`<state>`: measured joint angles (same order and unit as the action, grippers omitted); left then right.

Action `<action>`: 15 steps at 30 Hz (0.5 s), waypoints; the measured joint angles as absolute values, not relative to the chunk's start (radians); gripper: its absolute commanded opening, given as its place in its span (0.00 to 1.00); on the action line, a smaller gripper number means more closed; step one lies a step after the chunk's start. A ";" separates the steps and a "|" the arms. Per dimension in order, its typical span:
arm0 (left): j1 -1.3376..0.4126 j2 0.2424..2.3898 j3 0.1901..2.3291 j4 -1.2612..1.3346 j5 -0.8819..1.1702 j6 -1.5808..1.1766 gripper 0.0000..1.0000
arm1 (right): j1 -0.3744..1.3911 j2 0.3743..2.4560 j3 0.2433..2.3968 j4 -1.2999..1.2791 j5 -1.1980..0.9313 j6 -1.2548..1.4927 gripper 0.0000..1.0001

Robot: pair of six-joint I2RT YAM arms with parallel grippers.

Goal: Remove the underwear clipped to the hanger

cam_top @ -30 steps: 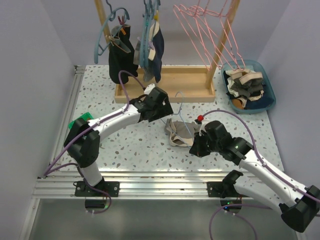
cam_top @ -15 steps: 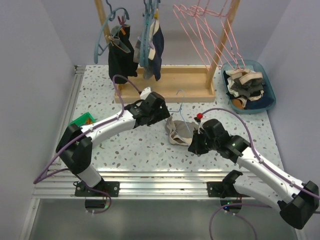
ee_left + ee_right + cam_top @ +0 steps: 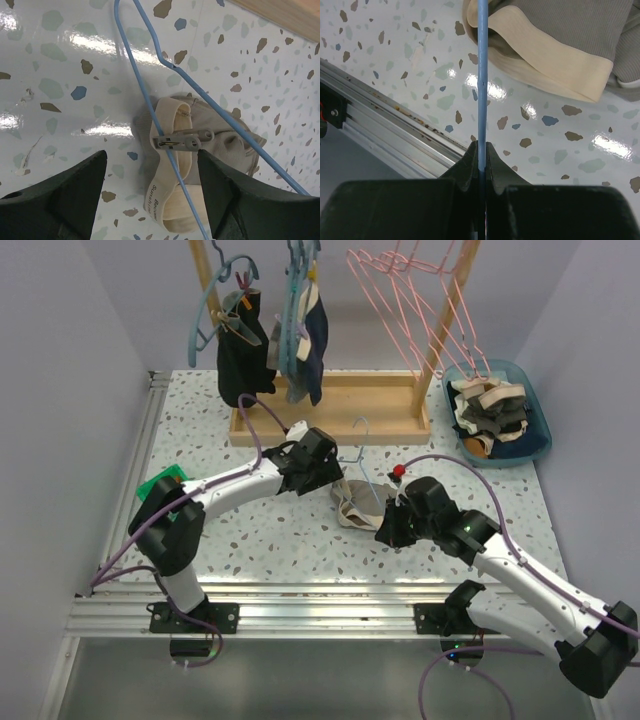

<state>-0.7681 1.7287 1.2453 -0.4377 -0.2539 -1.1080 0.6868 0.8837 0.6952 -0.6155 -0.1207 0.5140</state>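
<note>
A lab test cell; blank walls (image 3: pixel 60 390), aluminium rail (image 3: pixel 300 612), speckled table (image 3: pixel 270 540).

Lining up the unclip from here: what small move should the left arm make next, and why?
Probably lower the left gripper onto the clip and close to pinch it open. Its jaws stand open, with the clip showing between them in the wrist view, pinning the underwear to the hanger. The right gripper is shut on the hanger wire, steadying it.
</note>
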 measured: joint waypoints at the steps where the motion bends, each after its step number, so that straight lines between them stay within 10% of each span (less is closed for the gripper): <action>1: -0.768 1.736 1.250 -0.439 -0.254 -1.108 0.77 | 0.687 0.884 0.696 -0.616 -0.121 0.514 0.00; 15: -0.768 1.716 1.196 -0.439 -0.281 -1.122 0.65 | 0.687 0.883 0.706 -0.631 -0.110 0.505 0.00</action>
